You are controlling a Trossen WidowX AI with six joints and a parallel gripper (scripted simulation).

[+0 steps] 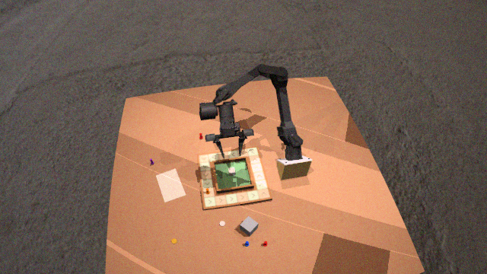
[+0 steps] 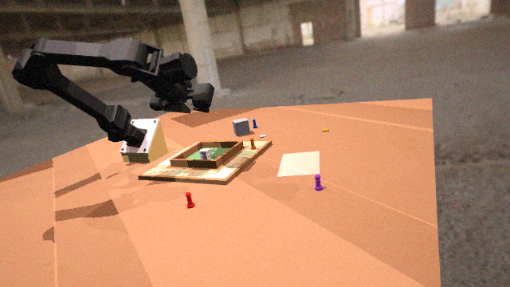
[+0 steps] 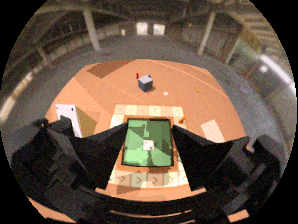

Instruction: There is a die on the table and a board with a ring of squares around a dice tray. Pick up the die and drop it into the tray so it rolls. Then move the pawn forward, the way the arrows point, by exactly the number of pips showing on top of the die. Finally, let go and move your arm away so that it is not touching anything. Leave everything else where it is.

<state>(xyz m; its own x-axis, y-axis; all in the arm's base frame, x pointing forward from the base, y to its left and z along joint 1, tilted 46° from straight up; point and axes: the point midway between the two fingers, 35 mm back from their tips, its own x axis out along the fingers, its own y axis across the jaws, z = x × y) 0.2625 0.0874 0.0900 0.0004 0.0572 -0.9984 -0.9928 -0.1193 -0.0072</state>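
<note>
The white die [image 1: 231,170] [image 2: 205,153] [image 3: 148,145] is inside the walls of the green-floored dice tray [image 1: 224,183] [image 2: 193,163] [image 3: 135,157]; whether it lies still and its top pips cannot be told. The tray sits in the middle of the board [image 1: 231,199] [image 2: 187,173]. The orange pawn [image 1: 208,191] [image 2: 253,143] [image 3: 182,120] stands upright on the board's left column in the top view, one square from the near left corner. My gripper [image 1: 231,156] [image 3: 149,127] is open and empty above the board, clear of the die; its fingertips are hidden in the exterior view.
A grey block [image 1: 249,226] [image 2: 241,127] [image 3: 145,83] and a white disc [image 1: 222,223] lie beyond the board, near a blue pawn [image 1: 246,243] and a red pawn [image 1: 265,243]. Elsewhere are a yellow disc [image 1: 174,241], a pale sheet [image 1: 170,185], a purple pawn [image 2: 318,182] and another red pawn [image 2: 190,200].
</note>
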